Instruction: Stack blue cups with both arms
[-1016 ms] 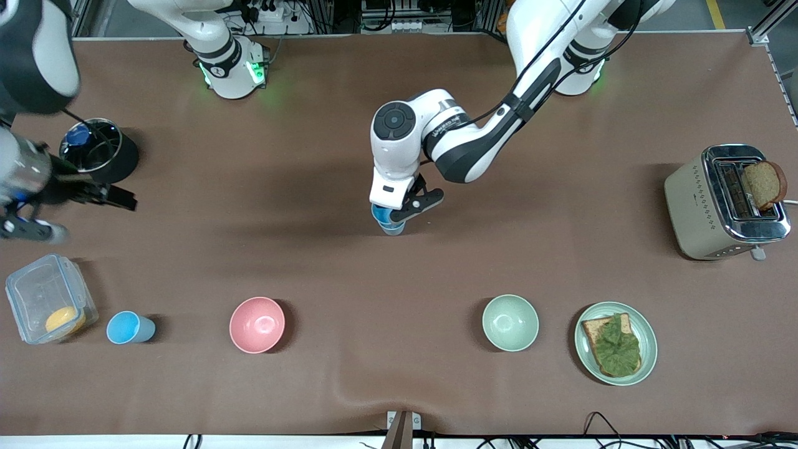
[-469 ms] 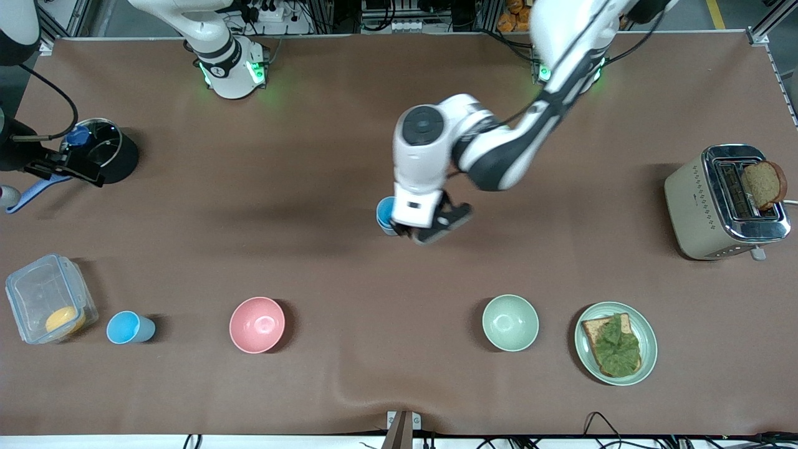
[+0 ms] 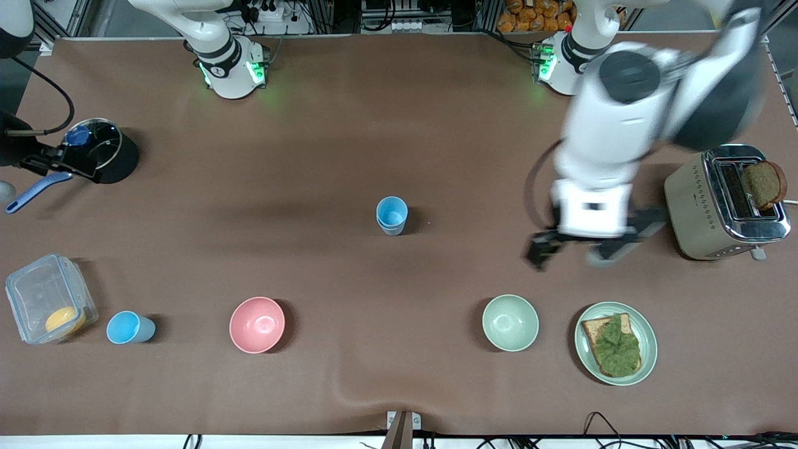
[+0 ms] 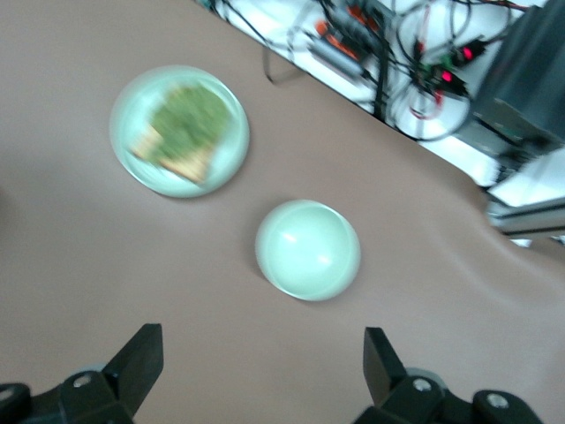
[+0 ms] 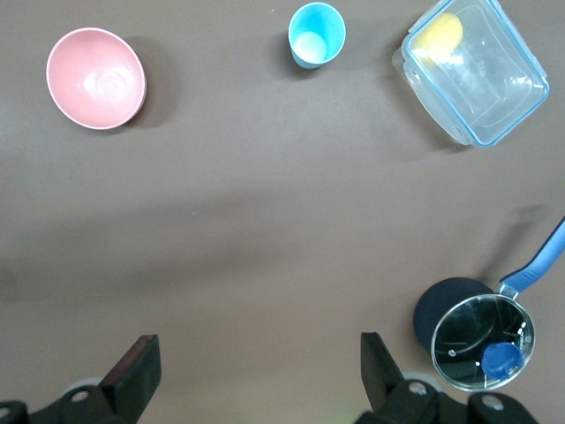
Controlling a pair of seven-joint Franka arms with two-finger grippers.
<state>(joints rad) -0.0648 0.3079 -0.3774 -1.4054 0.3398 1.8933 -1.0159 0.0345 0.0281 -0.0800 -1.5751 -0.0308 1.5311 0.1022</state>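
**Stack standing mid-bench, one blue cup loose**

Nearest the front camera, along the bench [image 3: 399, 386] edge: a clear lidded box [image 3: 50, 298] with something yellow inside, then a bright blue cup [image 3: 129, 327] alone just beside it, a pink bowl [image 3: 257, 324], a green bowl [image 3: 510, 322], and a plate with greens on bread [image 3: 615, 343] toward the left arm's end. Farther up, at mid-bench — the stacked blue cups [image 3: 391, 215], one nested in the other, upright and free of any hold. So, by the look of it, stacking done for that pair; the lone cup by the box possibly left to add, though hard to judge.

Left end effector [image 3: 583, 246] over bare bench between green bowl and toaster [image 3: 726, 202], blurred, fingers spread wide, holding nothing. Right end effector [image 5: 256, 375] high over the right arm's end, near the lidded black pot [image 3: 100, 149] — fingers spread too, empty.
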